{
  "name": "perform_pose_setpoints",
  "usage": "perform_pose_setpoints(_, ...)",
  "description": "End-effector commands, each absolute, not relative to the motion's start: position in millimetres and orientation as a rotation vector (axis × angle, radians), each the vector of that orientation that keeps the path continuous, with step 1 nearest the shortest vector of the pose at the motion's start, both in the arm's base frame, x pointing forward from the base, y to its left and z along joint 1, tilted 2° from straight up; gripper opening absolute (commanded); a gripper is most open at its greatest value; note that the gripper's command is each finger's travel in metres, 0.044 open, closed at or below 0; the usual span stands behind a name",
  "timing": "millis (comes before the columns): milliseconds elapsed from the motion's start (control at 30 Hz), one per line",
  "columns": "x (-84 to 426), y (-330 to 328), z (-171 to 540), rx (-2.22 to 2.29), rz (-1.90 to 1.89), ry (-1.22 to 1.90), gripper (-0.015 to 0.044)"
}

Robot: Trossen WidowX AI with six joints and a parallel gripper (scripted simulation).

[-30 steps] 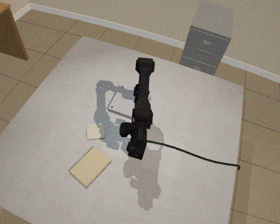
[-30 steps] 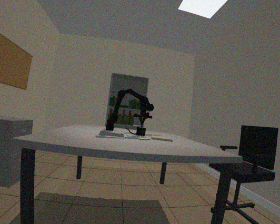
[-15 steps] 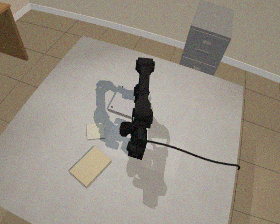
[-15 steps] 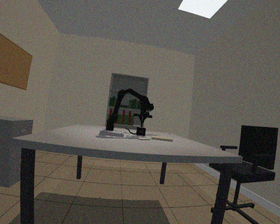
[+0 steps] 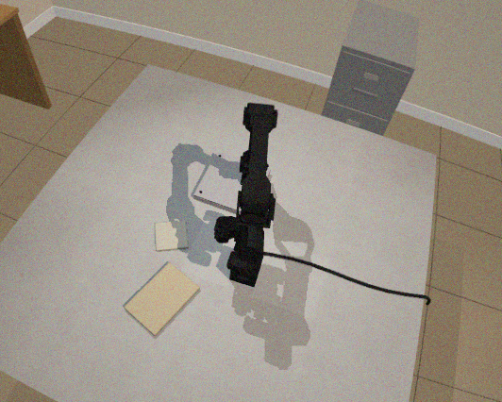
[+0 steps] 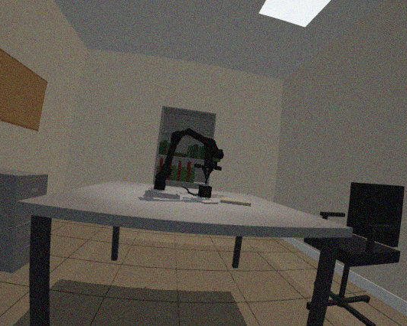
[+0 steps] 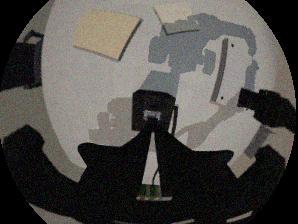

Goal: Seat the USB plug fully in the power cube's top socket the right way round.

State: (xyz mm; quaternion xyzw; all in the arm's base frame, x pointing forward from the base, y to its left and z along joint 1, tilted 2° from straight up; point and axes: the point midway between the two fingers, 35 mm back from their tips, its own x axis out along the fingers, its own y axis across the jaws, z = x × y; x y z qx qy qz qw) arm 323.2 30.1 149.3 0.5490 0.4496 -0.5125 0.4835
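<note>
Top view: the arm (image 5: 258, 189) hides the cube; its black cable (image 5: 346, 279) trails over the pale table (image 5: 360, 203) (image 6: 200, 220). Exterior: we see the gripper (image 6: 206, 177) (image 7: 153, 125) nearly shut on the plug, above the power cube (image 6: 205, 191) (image 7: 150, 102), shelves behind. Wrist: fingertips cover the plug at the cube's socket, its seating unclear.

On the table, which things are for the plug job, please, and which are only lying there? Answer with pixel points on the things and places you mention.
For the job:
- power cube (image 6: 205, 191) (image 7: 142, 107)
- USB plug, in the hand (image 6: 206, 182) (image 7: 153, 125)
- black cable (image 5: 342, 275)

Only lying there:
- large yellow pad (image 5: 162, 299) (image 6: 236, 203) (image 7: 107, 34)
- small cream pad (image 5: 166, 237) (image 7: 175, 16)
</note>
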Motion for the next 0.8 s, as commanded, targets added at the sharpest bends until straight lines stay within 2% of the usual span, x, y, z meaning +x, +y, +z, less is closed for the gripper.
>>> perform_pose_setpoints(0,323.0,30.2,153.5,1.339,-1.247,1.094,0.0000)
perform_pose_setpoints(767,322.4,30.3,161.6,1.277,-1.191,1.134,0.0000)
